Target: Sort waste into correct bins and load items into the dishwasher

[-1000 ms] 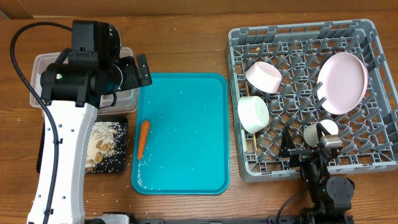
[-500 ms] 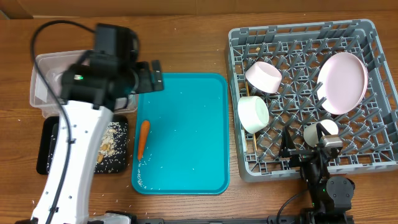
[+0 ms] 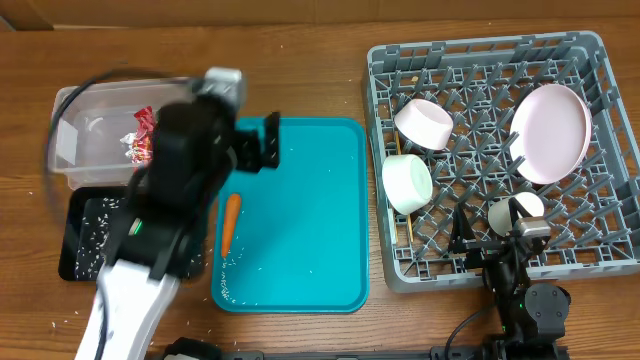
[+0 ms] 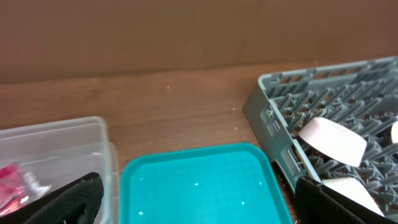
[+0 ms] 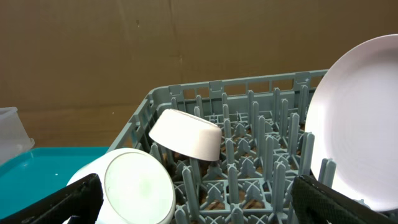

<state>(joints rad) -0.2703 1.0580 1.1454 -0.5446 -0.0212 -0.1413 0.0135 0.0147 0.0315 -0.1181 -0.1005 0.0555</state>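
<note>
My left gripper is open and empty, above the far left corner of the teal tray; in the left wrist view its fingers frame the tray. The red-and-silver wrapper lies in the clear tub, and also shows in the left wrist view. Crumbs lie in the black tray. The grey rack holds two bowls, the plate and the cup. My right gripper is open and empty at the rack's near edge. I cannot pick out the foil ball.
An orange carrot lies on the left side of the teal tray with a few scattered crumbs. A thin pale stick shows under the lower bowl. In the right wrist view the bowl, the tilted bowl and the plate stand among pegs.
My left arm has swung right, from over the clear tub to the teal tray's far left corner. The wrapper in the tub and the left part of the black tray are now uncovered. The right arm has not moved.
</note>
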